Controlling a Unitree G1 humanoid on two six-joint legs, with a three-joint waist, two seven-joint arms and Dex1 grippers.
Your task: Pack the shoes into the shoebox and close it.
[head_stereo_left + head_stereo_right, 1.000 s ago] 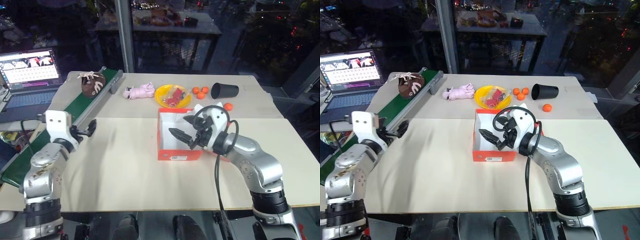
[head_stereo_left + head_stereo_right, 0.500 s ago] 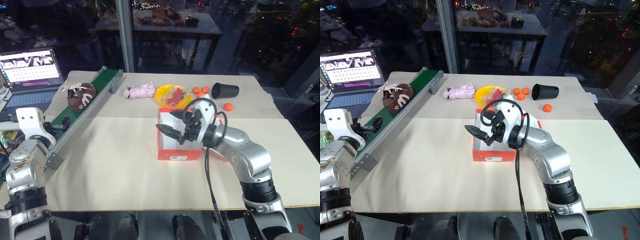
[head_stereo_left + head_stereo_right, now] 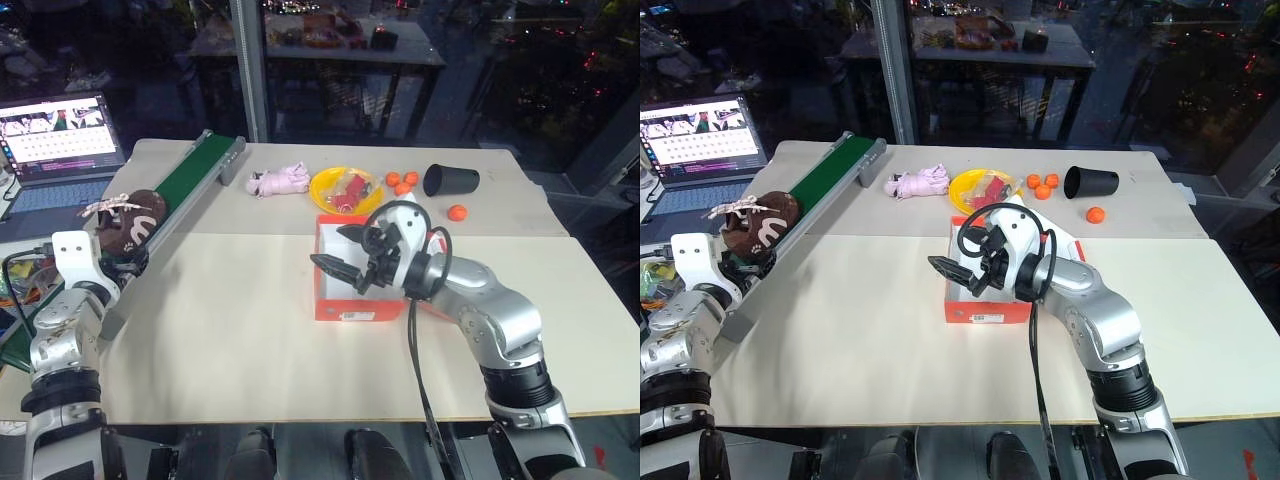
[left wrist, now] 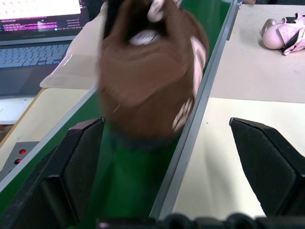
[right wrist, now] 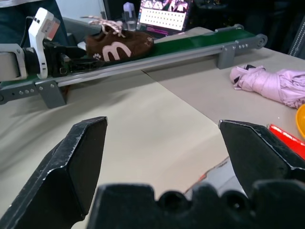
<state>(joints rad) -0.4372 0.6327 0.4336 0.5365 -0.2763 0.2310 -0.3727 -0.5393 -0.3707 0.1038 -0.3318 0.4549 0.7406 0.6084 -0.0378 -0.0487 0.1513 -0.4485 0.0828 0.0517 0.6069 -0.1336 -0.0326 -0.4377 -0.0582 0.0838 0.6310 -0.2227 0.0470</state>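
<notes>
One dark brown shoe (image 3: 128, 224) with cream laces lies on the green conveyor belt (image 3: 196, 176), around its middle. My left gripper (image 3: 122, 263) sits just on the shoe's near side, open. In the left wrist view the shoe (image 4: 148, 71) is just ahead of the gap between the fingers (image 4: 76, 167), not touched. The orange-red shoebox (image 3: 358, 303) stands open at mid-table, white inside. My right gripper (image 3: 342, 250) hovers open over the box's left wall, pointing left. The right wrist view takes in the shoe (image 5: 119, 45) and the left gripper (image 5: 45, 47).
A laptop (image 3: 60, 135) sits left of the belt. Behind the box are a pink plush toy (image 3: 280, 182), a yellow plate (image 3: 322, 196) with red items, small oranges (image 3: 400, 182) and a black cup (image 3: 450, 180) on its side. Bare table lies between belt and box.
The shoe has travelled down the belt toward its near end. My left gripper swung left and down to meet the shoe. The right gripper drifted slightly left over the box.
</notes>
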